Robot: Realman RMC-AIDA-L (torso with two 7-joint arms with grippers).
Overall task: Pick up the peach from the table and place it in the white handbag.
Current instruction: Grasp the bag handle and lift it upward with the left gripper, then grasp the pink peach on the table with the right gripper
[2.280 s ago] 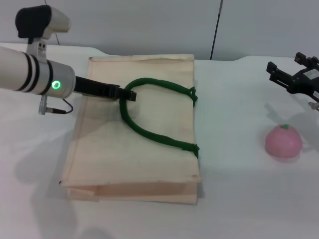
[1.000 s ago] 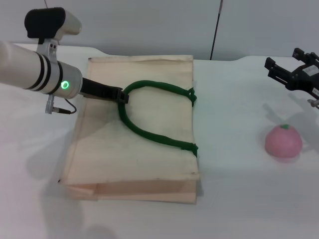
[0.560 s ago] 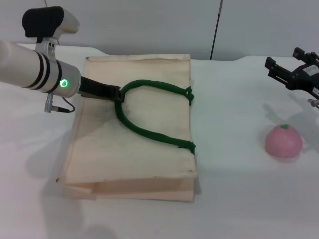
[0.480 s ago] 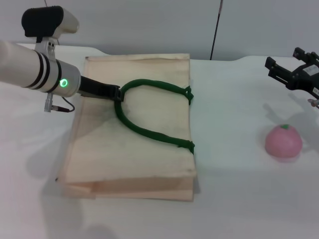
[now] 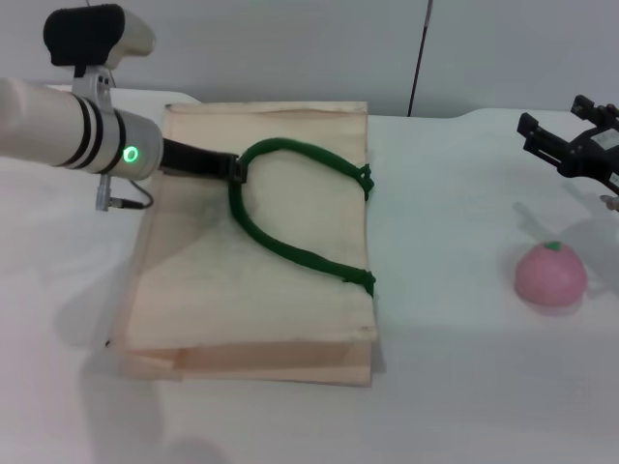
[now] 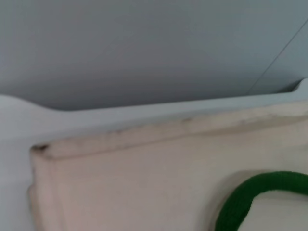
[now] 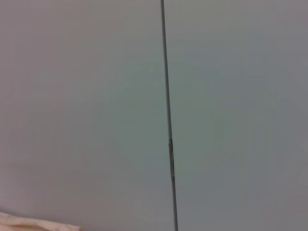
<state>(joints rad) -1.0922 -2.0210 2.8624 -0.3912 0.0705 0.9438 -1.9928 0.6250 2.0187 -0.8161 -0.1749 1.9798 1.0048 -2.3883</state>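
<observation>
We see the left gripper [image 5: 235,171], clamped on the green handle [image 5: 290,249] of the white handbag [image 5: 193,290], which still lies flat, while the peach [image 5: 550,275] waits beside the spread-fingered right gripper [image 5: 566,155].

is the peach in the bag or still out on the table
Out. The peach sits on the bare table, well apart from the white handbag, beneath the right claw.
</observation>
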